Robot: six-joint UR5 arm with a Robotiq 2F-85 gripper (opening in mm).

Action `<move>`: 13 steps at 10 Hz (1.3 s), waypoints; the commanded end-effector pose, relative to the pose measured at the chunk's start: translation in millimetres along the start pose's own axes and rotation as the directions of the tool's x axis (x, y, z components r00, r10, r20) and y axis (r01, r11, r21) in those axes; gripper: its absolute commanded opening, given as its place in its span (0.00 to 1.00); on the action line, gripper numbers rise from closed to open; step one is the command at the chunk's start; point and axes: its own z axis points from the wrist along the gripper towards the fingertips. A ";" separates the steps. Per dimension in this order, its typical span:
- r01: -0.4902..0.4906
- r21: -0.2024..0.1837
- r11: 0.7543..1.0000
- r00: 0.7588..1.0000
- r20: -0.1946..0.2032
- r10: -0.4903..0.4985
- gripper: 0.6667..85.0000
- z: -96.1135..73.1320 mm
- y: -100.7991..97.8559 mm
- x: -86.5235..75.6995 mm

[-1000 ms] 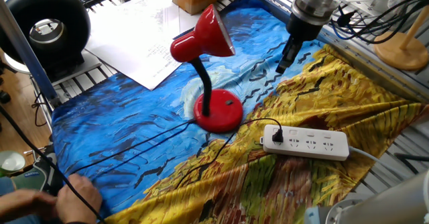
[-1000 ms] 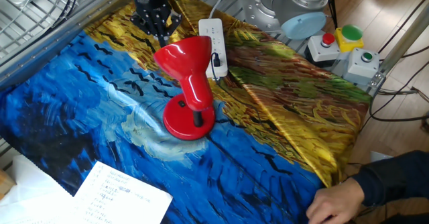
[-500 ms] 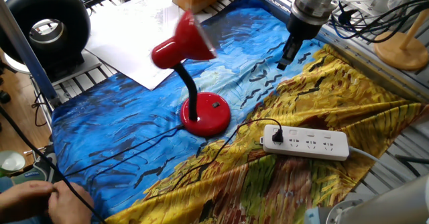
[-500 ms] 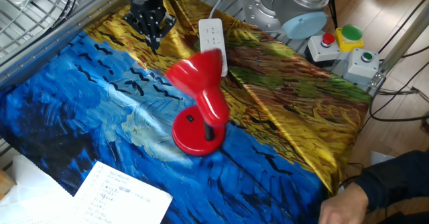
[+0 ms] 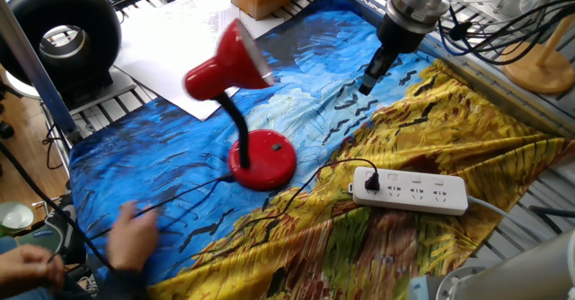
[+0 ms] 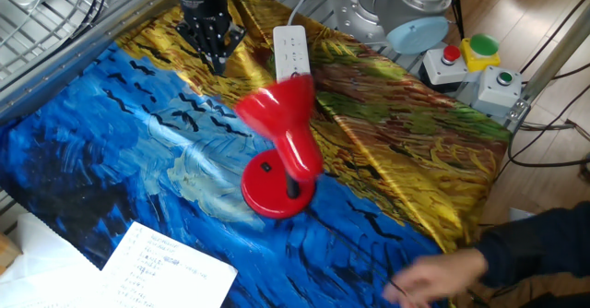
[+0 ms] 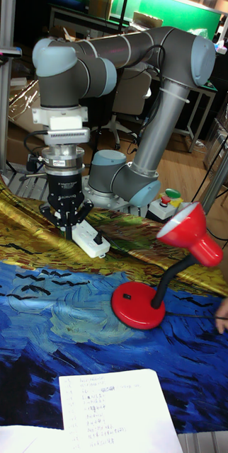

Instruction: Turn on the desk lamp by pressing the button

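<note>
the desk lamp [image 5: 235, 107] stands on the blue part of the painted cloth [image 5: 171, 170], its shade tipped up and away from the white power strip [image 5: 418, 190], with the button [image 5: 278, 146] dark on top of its red base. the gripper [image 5: 367, 77] hangs above the cloth, well apart from the lamp on the far side, fingertips drawn together to a point and holding nothing. a person's hand [image 5: 135, 237] sits blurred by the lamp's black cord [image 5: 184, 197] at the cloth's near edge.
</note>
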 end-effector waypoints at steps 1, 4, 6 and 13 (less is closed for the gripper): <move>-0.014 0.011 1.000 1.000 0.004 0.014 0.01 0.8 1.2 -13.9; -0.005 0.024 1.000 1.000 -0.010 0.006 0.01 14.6 11.7 -35.6; -0.024 0.072 0.997 0.999 -0.026 0.026 0.01 24.2 12.3 -55.0; -0.280 -0.036 0.959 0.960 -0.001 0.280 0.01 38.8 97.3 -99.8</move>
